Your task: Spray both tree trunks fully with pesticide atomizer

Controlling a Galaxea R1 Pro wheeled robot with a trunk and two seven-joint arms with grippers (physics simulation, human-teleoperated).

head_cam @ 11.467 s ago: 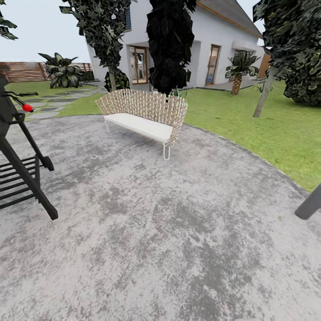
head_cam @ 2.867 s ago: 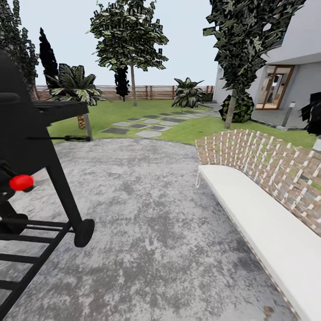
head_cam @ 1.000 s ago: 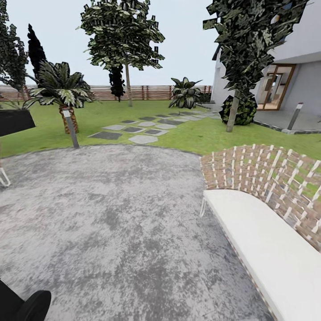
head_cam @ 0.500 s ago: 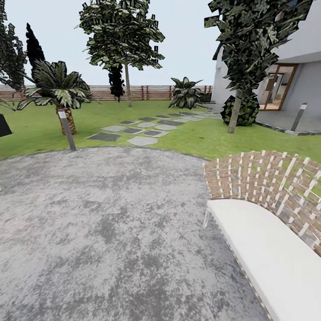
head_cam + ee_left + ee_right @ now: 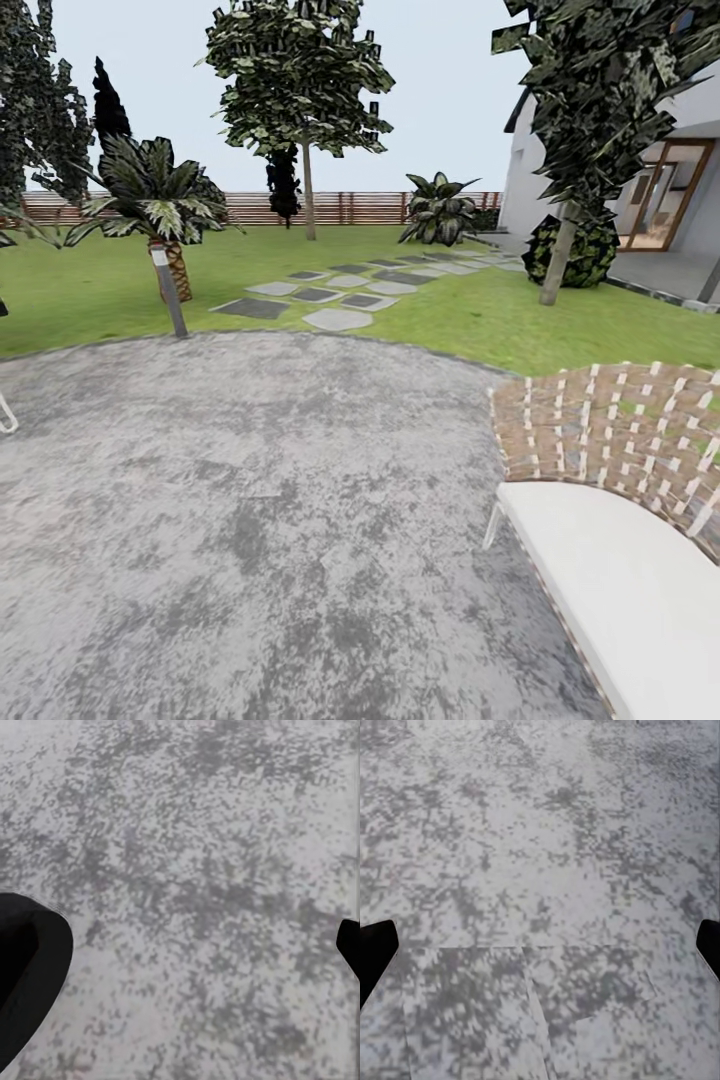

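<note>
The garden's green lawn (image 5: 80,300) lies ahead past the grey patio (image 5: 250,520), ringed by a brown slatted fence (image 5: 370,207). Grey stepping stones (image 5: 337,319) cross the grass. The pesticide atomizer and the thick-trunked trees are out of view. My left gripper (image 5: 187,960) hangs open over the speckled paving, with a dark fingertip (image 5: 26,975) at each side of the left wrist view. My right gripper (image 5: 540,945) is open too, over the same paving, with nothing between its fingers.
A woven bench (image 5: 620,560) with a white seat stands close at the right. A short palm (image 5: 160,200) and a slim lamp post (image 5: 168,295) stand at the lawn's edge on the left. Two thin-trunked leafy trees (image 5: 307,200) (image 5: 558,262) and the white house (image 5: 690,200) lie beyond.
The camera has moved on over the patio toward the lawn and turned a little left. The black grill has left the view at the left, and the bench has slid toward the lower right.
</note>
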